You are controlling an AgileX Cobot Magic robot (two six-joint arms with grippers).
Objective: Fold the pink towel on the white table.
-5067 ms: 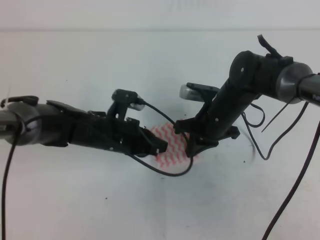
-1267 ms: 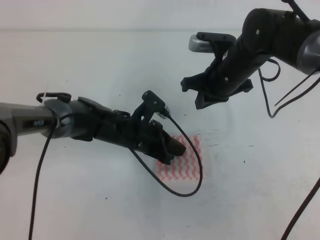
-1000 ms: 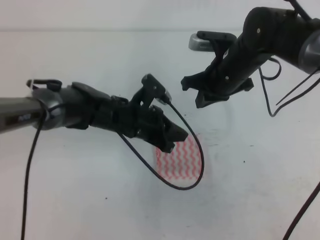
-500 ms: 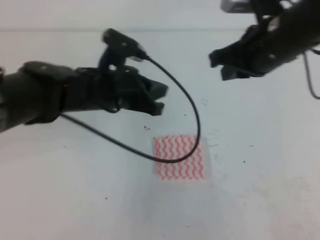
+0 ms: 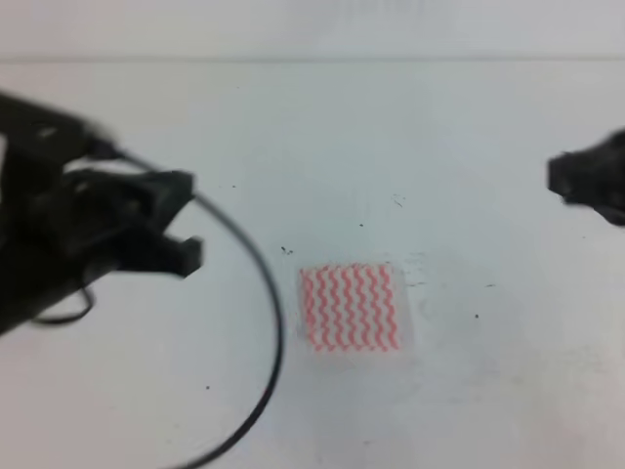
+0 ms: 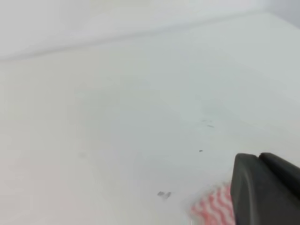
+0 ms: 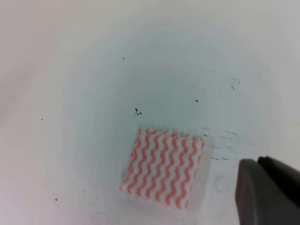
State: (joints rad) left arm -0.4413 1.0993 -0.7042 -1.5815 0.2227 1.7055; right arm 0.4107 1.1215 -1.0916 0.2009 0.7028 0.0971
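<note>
While both arms sit out at the frame edges, the pink towel [image 5: 351,308] lies flat on the white table [image 5: 410,127], slightly right of centre in the high view, folded down to a small near-square with wavy stripes running up and down. Nothing touches it. Left gripper [image 5: 181,220] is at the left edge, blurred, well apart from the towel; two dark prongs show with a gap between them, so it looks released and carries nothing. A black cable [image 5: 266,332] loops from that arm down across the table, passing left of the towel. Right gripper [image 5: 586,186] is only a dark blurred shape at the right edge, well away from the towel; can't tell if released or clenched. Right wrist view shows the towel [image 7: 163,167] below, with a dark finger [image 7: 267,192] in the bottom-right corner. Left wrist view catches just a towel corner [image 6: 213,208] beside a dark finger [image 6: 265,192]. A few dark specks [image 7: 137,111] are near the towel's top edge.
</note>
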